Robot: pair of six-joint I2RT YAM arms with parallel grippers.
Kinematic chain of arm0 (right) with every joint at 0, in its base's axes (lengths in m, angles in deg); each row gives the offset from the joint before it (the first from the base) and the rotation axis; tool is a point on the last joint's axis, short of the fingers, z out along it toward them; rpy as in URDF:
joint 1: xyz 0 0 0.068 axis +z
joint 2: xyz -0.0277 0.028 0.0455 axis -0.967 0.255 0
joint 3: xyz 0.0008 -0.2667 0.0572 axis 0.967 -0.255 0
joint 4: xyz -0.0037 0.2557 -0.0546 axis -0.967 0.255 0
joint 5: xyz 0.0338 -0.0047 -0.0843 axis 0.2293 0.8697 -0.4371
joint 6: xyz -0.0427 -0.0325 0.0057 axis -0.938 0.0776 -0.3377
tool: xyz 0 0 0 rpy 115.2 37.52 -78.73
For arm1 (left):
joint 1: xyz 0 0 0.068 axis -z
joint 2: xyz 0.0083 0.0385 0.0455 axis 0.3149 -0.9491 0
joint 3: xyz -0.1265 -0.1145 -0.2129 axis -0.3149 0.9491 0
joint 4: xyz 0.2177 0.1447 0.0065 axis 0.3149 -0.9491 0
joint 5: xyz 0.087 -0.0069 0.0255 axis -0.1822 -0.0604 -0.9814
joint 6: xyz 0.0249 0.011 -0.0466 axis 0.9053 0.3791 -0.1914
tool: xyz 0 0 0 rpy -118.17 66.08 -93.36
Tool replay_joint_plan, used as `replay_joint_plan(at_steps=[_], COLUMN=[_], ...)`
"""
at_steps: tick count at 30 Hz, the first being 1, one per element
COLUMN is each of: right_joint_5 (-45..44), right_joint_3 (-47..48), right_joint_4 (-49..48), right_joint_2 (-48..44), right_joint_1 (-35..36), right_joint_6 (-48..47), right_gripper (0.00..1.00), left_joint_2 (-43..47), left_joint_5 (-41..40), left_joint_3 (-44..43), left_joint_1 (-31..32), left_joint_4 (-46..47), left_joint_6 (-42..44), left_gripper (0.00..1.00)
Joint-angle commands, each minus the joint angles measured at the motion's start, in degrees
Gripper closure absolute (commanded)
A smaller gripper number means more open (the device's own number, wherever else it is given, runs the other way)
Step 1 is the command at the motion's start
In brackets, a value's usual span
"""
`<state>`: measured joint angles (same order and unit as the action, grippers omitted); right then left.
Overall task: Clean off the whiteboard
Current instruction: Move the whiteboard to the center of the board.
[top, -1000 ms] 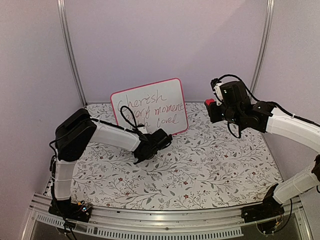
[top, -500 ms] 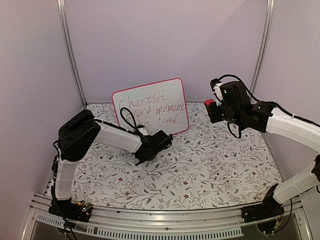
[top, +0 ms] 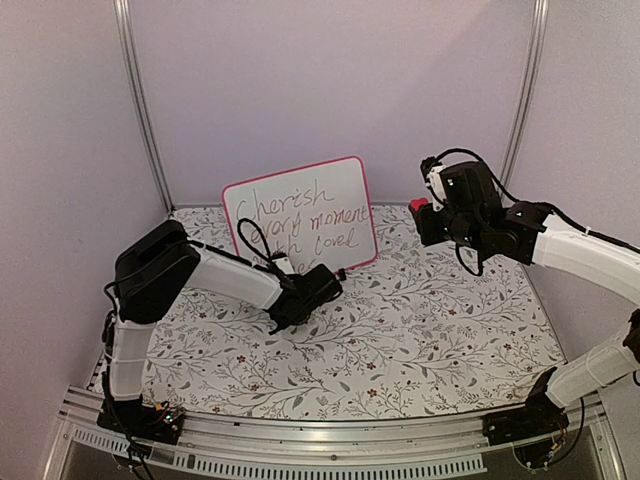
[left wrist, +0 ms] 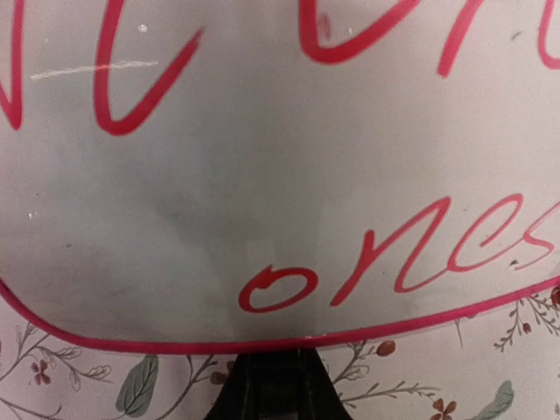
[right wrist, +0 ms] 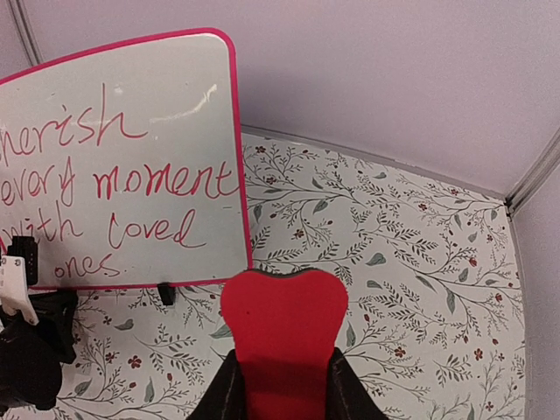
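Gripping red eraser [right wrist: 284, 328], right gripper [right wrist: 282, 395] tilted well over, red-lettered whiteboard [top: 300, 215].

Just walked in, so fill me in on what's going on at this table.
Two robot arms are set to erase the whiteboard, which stands at the back of the flowered table with its red handwriting untouched. The right gripper holds a red eraser in the air, right of the board and clear of it. The left gripper sits low at the board's bottom edge; whether it grips anything cannot be told.
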<state>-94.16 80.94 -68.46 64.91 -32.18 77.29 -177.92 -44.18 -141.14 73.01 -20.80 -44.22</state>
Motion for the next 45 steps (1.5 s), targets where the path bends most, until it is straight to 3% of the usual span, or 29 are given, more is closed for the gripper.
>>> replay_joint_plan(at_steps=[1, 16, 25, 34, 37, 40, 45], right_joint_5=[0.1, -0.1, -0.6, -2.0, -2.2, -2.6, -2.1], right_joint_3=[1.9, 1.6, 2.1, 2.9, 3.3, 3.7, 4.5], right_joint_4=[0.5, 0.5, 0.5, 1.4, 1.5, 1.5, 1.9], right_joint_2=[0.3, -0.4, -1.1, -1.6, -1.9, -2.0, -1.8], right_joint_1=[-0.4, -0.4, -0.4, -0.4, -0.4, -0.4, -0.4], right_joint_6=[-0.2, -0.2, -0.6, -1.2, -1.6, -1.8, -1.9], right_gripper=[0.74, 0.74, 0.74, 0.74, 0.74, 0.74, 0.74], left_joint_2=[1.1, 0.4, -1.3, 0.1, 3.0, 5.9, 12.3], left_joint_5=[3.6, 4.2, 3.8, 5.0, 4.3, 2.8, -0.7], left_joint_3=[3.0, 2.1, -0.9, 0.1, 2.8, 4.7, 6.4], left_joint_1=[3.7, 10.6, 13.6, 14.3, 14.9, 16.2, 18.6], left_joint_4=[-4.1, -12.9, -15.2, -12.7, -11.6, -10.2, -12.3], left_joint_6=[-1.6, -10.2, -10.0, -6.9, -7.0, -6.0, -5.1], left_gripper=[1.00, 1.00, 0.99, 0.82, 0.67, 0.42, 0.22])
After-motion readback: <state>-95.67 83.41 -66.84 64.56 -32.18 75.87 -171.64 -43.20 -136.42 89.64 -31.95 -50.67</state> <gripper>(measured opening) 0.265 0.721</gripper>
